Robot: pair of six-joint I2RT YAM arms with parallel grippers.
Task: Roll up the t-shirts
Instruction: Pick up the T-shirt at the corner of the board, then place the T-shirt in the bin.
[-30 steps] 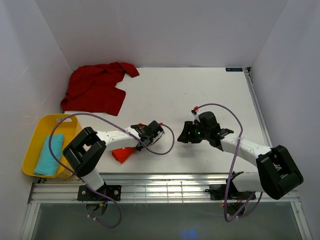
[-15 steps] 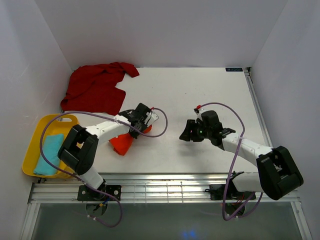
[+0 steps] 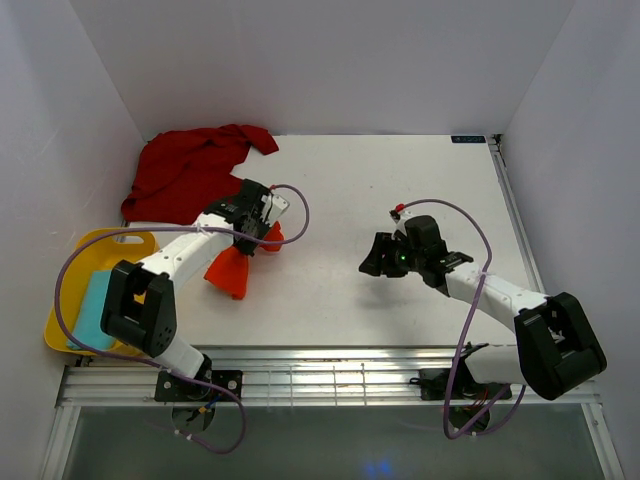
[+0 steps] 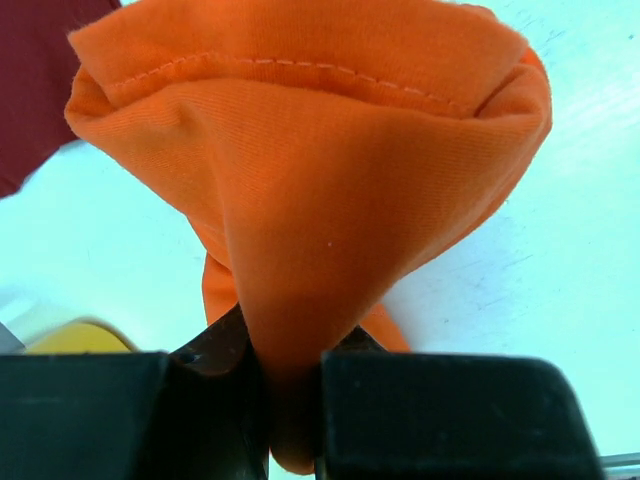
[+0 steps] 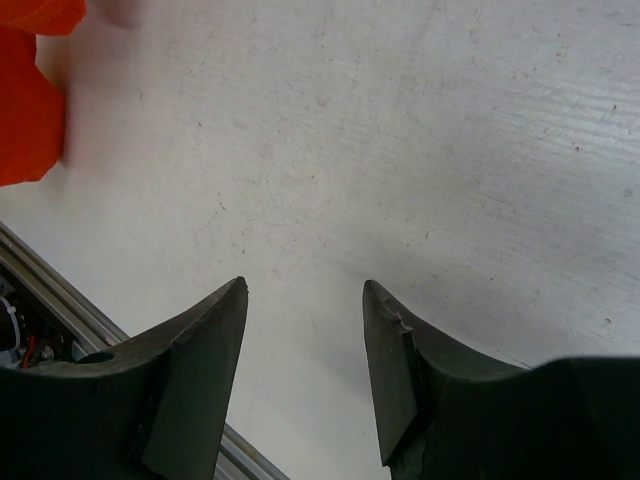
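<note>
We see the left gripper [image 4: 295, 395] clamped on a bunched fold of the orange-red t-shirt [image 3: 230, 270], which fans out in a cone near the left edge of the worktop [image 3: 400, 180]. The dark crimson t-shirt [image 3: 195, 175] lies crumpled in the far left corner, just beyond the orange-red one. We find the right gripper [image 5: 305, 330] with jaws apart, holding nothing, over the worktop's middle.
</note>
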